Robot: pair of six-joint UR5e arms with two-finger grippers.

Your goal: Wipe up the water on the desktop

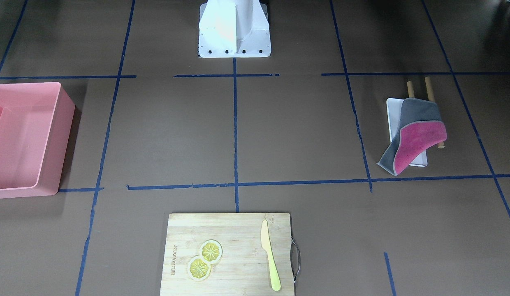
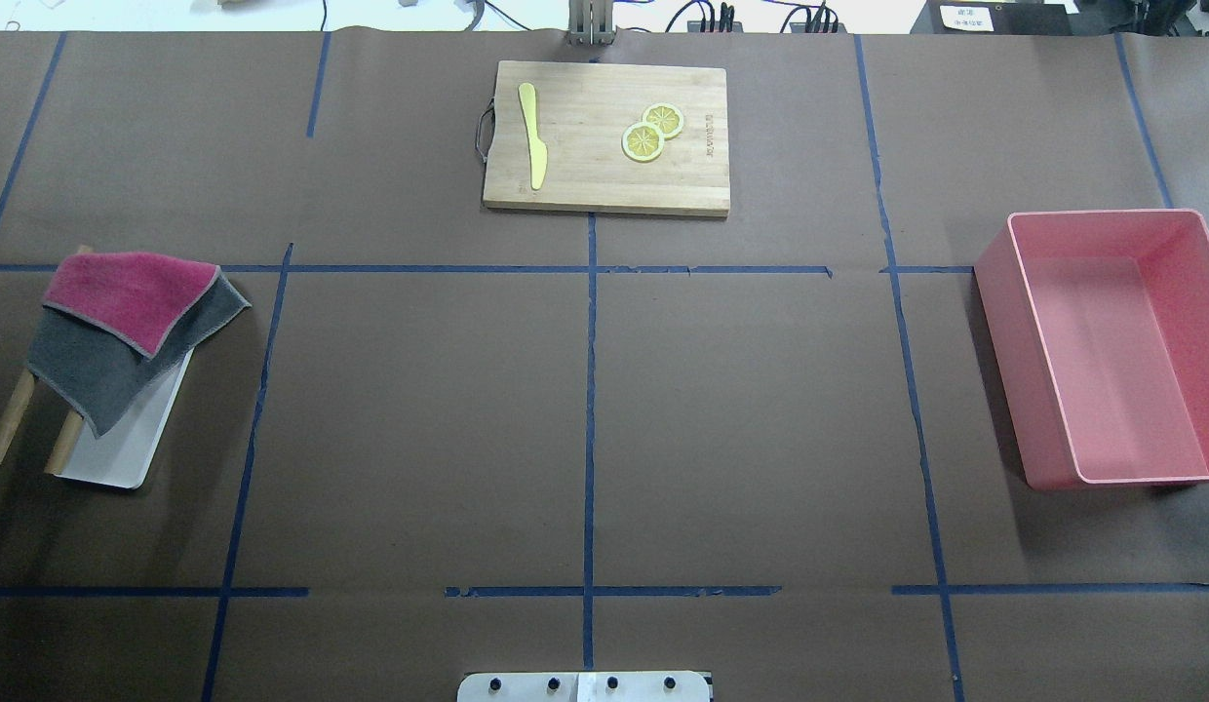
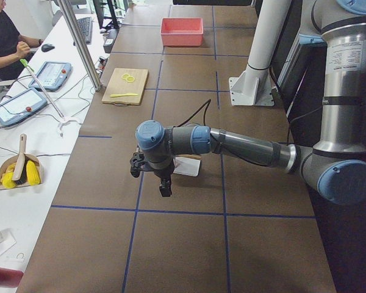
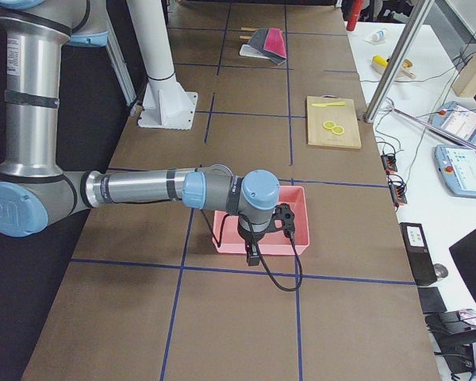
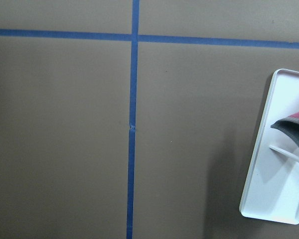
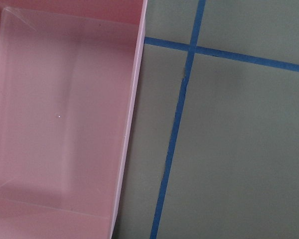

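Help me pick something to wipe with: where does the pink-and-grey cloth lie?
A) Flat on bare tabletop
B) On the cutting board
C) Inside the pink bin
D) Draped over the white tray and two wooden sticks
D: the overhead view shows the cloth draped over the white tray and the two wooden sticks, at the left end of the desktop, away from the bin and the board.

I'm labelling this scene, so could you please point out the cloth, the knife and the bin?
cloth (image 2: 127, 292): overhead view, pink top fold.
knife (image 2: 532, 136): overhead view, mid blade.
bin (image 2: 1121, 361): overhead view, bare floor.
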